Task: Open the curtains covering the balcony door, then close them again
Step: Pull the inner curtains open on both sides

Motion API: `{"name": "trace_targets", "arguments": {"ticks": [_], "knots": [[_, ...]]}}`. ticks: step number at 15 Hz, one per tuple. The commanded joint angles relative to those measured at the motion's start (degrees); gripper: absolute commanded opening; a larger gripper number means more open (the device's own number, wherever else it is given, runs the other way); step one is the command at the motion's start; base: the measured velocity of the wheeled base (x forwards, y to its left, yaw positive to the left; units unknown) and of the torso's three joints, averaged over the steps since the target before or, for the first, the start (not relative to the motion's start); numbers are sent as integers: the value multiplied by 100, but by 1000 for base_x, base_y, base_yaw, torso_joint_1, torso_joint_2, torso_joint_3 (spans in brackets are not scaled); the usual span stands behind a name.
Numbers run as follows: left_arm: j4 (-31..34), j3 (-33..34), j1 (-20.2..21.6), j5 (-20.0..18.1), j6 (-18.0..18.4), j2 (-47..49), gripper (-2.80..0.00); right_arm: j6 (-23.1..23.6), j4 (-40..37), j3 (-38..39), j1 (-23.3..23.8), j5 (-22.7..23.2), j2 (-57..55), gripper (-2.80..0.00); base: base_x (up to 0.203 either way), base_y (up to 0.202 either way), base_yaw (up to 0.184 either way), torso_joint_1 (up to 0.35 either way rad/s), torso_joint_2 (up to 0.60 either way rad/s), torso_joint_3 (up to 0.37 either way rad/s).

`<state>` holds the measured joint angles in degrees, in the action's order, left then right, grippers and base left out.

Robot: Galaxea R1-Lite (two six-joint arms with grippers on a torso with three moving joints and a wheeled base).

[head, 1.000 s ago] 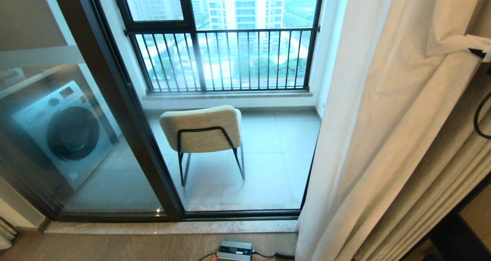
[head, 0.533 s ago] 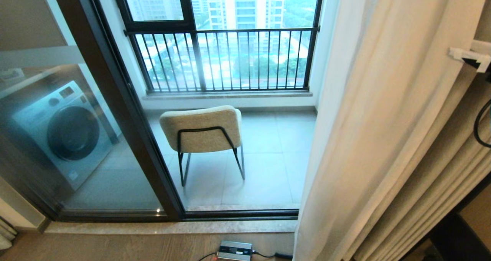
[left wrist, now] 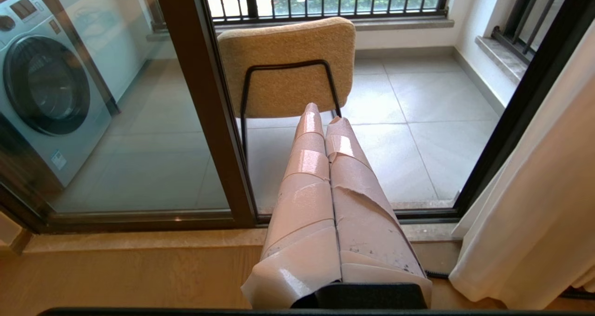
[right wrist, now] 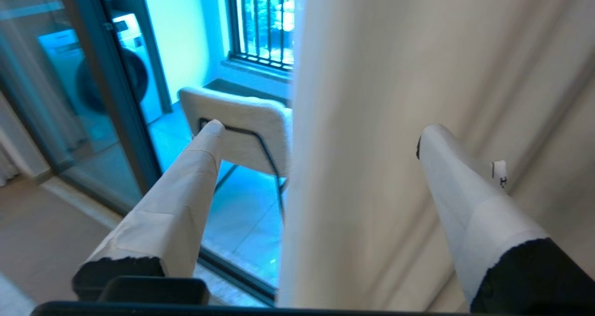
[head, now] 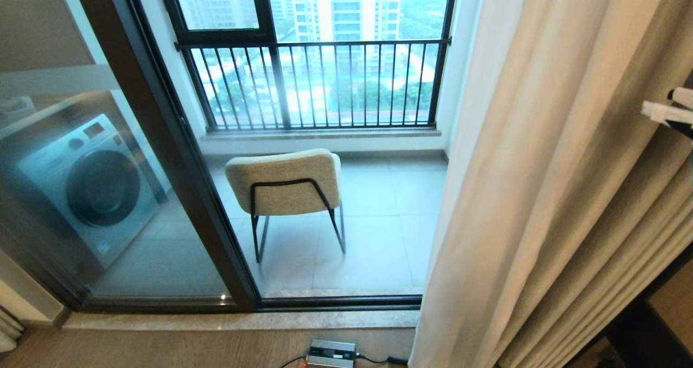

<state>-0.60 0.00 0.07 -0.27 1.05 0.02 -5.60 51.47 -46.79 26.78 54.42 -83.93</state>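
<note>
1. curtains (head: pixel 547 195) bunched on the right side of the balcony door (head: pixel 178 157), hanging to the floor; cream drape folds nearest, a thinner white panel at the glass-side edge
2. doorway mostly uncovered: through it a beige chair (head: pixel 286 184) with black metal legs, a washing machine (head: pixel 89 186) at left, and the black railing (head: pixel 319 84) of the outer window
3. right end effector (right wrist: pixel 320 134) spread wide, fingers well apart, curtain fabric hanging between them; neither finger is seen pinching the cloth. In head view only its white tips show at the right edge (head: pixel 668 108), beside the drape
4. left end effector (left wrist: pixel 325 121) closed, taped fingers pressed together, holding nothing; aimed at the chair through the open doorway, well apart from the curtains (left wrist: pixel 534 204)
5. small grey box (head: pixel 331 353) with cable on the wood floor just below the door sill
</note>
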Motion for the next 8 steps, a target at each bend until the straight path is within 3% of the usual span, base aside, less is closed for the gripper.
{"name": "trace_targets", "arguments": {"ticks": [1,3,4,8], "knots": [[-2,0,1,0,1,-2,-280,-8,9,629,-16,34,882,0,0,0,0,0,0,0],[-2,0,1,0,1,-2,-280,-11,-21,1110,-40,34,1345,0,0,0,0,0,0,0],[-2,0,1,0,1,-2,-280,-11,-19,1361,-46,33,1561,-280,0,0,0,0,0,0],[-2,0,1,0,1,-2,-280,-12,-56,2038,-49,1,2355,-280,0,0,0,0,0,0]]}}
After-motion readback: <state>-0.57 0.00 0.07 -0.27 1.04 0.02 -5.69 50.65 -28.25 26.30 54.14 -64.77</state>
